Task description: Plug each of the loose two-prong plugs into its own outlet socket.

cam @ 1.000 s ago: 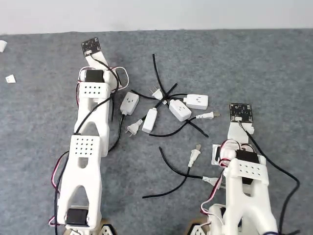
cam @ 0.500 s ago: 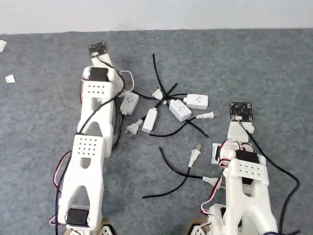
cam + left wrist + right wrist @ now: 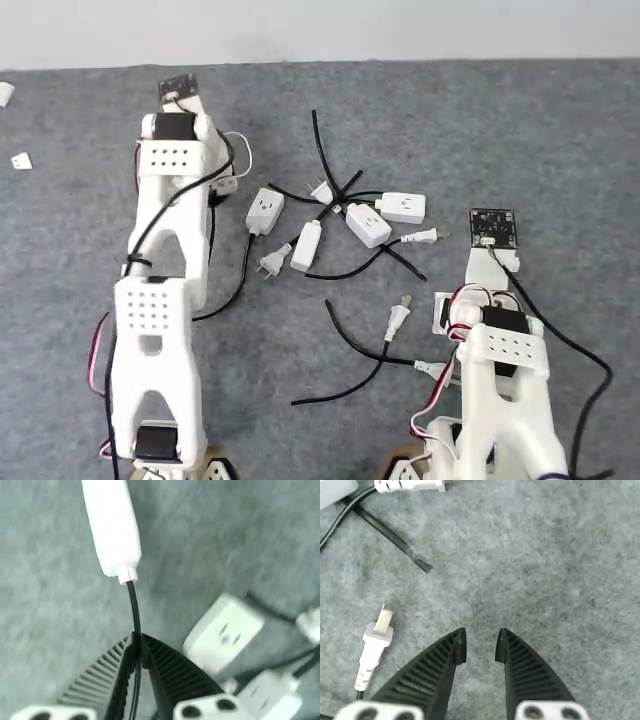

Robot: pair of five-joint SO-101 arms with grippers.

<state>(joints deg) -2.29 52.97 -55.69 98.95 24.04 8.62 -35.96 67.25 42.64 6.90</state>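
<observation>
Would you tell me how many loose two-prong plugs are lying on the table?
5. One plug lies nearest the left arm, one where the black cables cross, one farther right, two beside the right arm. The arms could hide more.

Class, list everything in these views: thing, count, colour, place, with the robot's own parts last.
outlet sockets: five, white, clustered mid-table.
two-prong plugs: five, white, scattered around the sockets.
cords: several, black, trailing from plugs and sockets.
scraps: two, white, far left of the table.
table cover: one, grey, under everything.
left arm: one, white, stretched out beside the sockets.
right arm: one, white, near right side.
left pincer: one, black, shut on a cord.
right pincer: one, black, open above bare cover, beside a plug.
</observation>
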